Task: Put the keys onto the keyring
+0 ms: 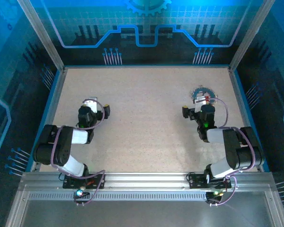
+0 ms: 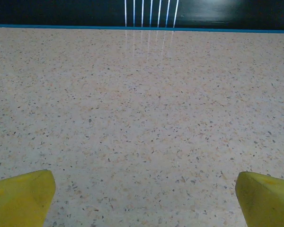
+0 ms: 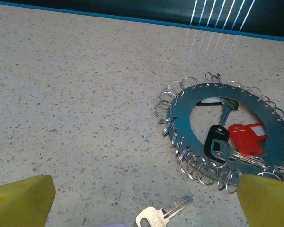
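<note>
The keyring point(image 3: 179, 115) is a flat blue-grey ring plate lying on the table, with several small split rings point(image 3: 167, 100) round its rim. Keys point(image 3: 226, 150) lie in its middle and over its near side, one with a black head point(image 3: 216, 137) and one with a red head point(image 3: 246, 138). A loose silver key point(image 3: 162, 215) lies nearer, just in front of my right gripper point(image 3: 144, 191), which is open and empty. From above, the keyring point(image 1: 202, 92) sits just beyond the right gripper point(image 1: 197, 105). My left gripper point(image 2: 143, 189) is open over bare table point(image 2: 142, 118), seen from above at the gripper point(image 1: 96, 107).
The speckled beige table point(image 1: 146, 123) has a blue raised edge point(image 3: 109, 18) at the far side and metal frame posts point(image 1: 40, 33) at the corners. Both arm bases stand on the rail point(image 1: 146, 182) at the near edge.
</note>
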`<state>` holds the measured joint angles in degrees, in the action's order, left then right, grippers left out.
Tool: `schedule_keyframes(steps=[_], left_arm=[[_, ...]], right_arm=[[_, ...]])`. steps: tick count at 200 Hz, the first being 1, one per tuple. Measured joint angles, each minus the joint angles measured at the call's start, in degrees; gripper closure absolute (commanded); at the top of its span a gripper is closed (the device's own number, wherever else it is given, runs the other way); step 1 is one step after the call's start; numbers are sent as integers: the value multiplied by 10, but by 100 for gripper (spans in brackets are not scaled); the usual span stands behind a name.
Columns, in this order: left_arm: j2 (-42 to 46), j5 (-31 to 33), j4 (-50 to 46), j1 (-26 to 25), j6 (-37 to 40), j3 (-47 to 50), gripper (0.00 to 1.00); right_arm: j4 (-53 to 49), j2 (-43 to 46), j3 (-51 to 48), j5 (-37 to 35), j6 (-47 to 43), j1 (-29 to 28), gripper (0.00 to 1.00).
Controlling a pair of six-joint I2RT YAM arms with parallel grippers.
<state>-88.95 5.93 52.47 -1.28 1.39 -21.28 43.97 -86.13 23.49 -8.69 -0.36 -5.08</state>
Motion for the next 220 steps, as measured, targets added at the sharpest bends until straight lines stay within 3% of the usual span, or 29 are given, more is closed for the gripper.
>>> schedule_keyframes(steps=[191, 220], left_arm=[[0, 1, 24, 0, -1, 13, 1], [38, 33, 11, 0, -15, 39, 1]], right_arm=[[-1, 0, 0, 2, 2, 2, 0], [-72, 37, 14, -15, 11, 3, 0]])
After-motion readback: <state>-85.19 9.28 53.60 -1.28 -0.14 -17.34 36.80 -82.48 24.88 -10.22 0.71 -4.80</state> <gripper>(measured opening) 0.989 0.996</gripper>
